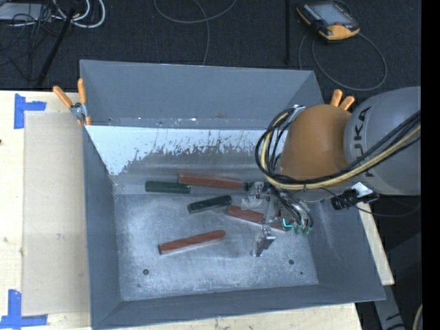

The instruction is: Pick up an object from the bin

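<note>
The gripper (pixel 263 240) hung low over the bin (pixel 206 280) floor; whether it was apart or together could not be told. A short red-brown stick (pixel 244 214) lay just up-left of it, and a dark green stick (pixel 210 203) lay farther left.

**Lettering on the arm's grey housing (pixel 388 139)**

Up and to the right of the gripper (pixel 264 242), just past the orange-brown wrist cover (pixel 313 143), dark block capitals (pixel 362 130) are printed on the rounded grey shell. They are turned on their side along its left edge. "KU" is read plainly, the start of the brand KUKA. The following letters are cut off by the curve of the shell and by the black and yellow cables (pixel 385 160) laid across it. Anything printed on the orange-edged handheld unit (pixel 328 19), far above the gripper, is too small to be read.
</note>
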